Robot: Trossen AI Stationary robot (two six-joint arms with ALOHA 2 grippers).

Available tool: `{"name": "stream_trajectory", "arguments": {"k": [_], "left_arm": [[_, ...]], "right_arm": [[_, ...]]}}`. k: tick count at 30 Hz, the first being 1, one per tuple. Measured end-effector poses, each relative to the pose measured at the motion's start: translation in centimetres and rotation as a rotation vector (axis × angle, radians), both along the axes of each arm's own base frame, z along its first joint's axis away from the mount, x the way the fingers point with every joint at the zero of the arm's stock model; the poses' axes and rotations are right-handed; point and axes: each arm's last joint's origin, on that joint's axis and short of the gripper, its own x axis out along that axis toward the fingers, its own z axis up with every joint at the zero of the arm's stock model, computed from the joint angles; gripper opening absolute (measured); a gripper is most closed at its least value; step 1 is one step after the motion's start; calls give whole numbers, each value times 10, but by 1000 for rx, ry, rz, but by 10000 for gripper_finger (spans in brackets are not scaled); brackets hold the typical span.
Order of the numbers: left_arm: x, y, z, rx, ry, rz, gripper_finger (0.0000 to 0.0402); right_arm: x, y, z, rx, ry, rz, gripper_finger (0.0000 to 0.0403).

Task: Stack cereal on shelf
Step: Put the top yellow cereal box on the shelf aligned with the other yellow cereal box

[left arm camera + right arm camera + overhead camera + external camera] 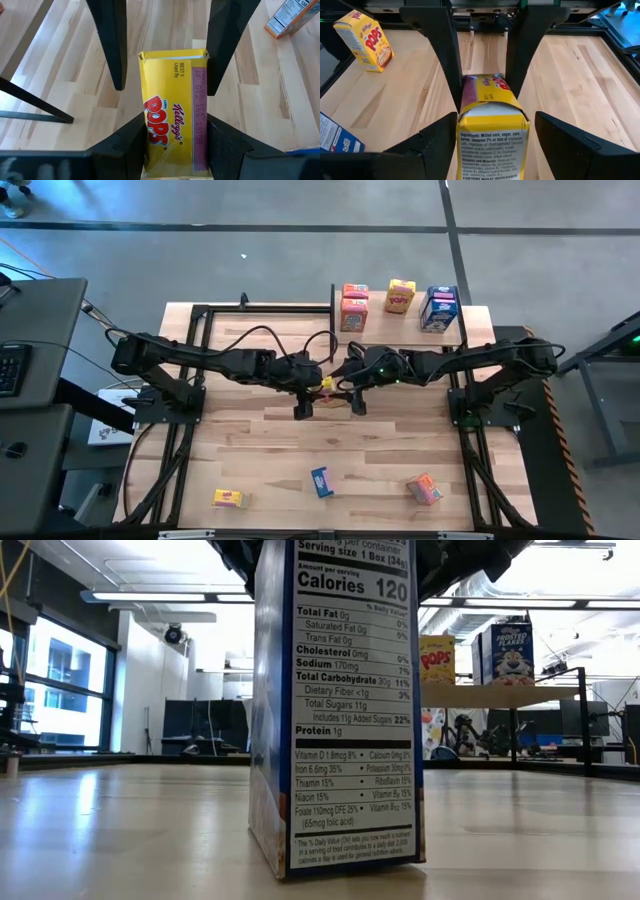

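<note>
A yellow Corn Pops cereal box (172,115) hangs above the middle of the table between my two grippers. My left gripper (175,150) is shut on it. My right gripper (495,150) is open, and its fingers stand on either side of the box's other end (492,135) with gaps showing. The shelf (470,330) stands at the far right. On it stand two orange boxes (354,308), a yellow one (400,296) and two blue ones (438,308). My left gripper pinches the yellow box between its two fingers (131,145), on two opposite sides (146,142) near the end toward the table's left. The fingers come from the table's left, slanting down, along the box. The box is lifted clear of the table.
On the near part of the table lie a yellow box (230,498) and an orange box (424,489). Between them a blue box (321,481) stands upright, filling the low view (335,710). Black frame rails run along the table's left and right sides.
</note>
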Motion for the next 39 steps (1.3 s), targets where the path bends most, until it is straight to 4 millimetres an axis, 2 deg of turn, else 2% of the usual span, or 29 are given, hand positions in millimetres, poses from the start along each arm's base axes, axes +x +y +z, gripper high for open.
{"name": "stream_trajectory", "arguments": {"k": [19,33,39], "left_arm": [[0,0,0,0,-6,1,162],[1,0,1,-2,-20,3,163],[2,0,1,-15,-25,13,184]], "right_arm": [[0,0,0,1,2,0,182],[0,0,0,1,3,0,172],[0,0,0,0,1,-1,172]]}}
